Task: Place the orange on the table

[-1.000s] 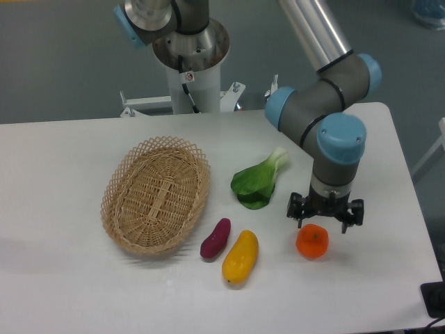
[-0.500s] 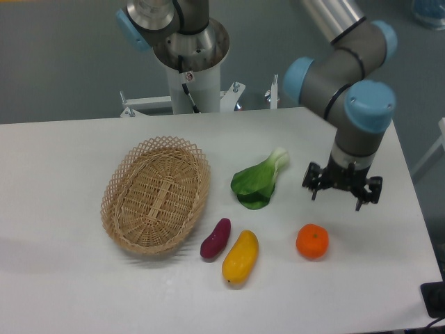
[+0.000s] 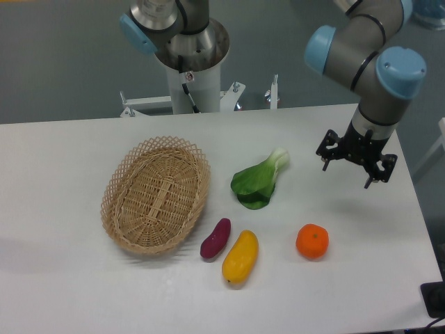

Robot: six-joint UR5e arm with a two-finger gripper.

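Orange point(image 3: 312, 241) sits on counter point(image 3: 62, 160), just right of mango point(image 3: 240, 257). End effector point(image 3: 357, 162) has let go, lifted up and away from orange since a second ago; now well apart, fingers spread, holding nothing. Looks like job done. Orange round, no long side; which way top points, too small to tell.
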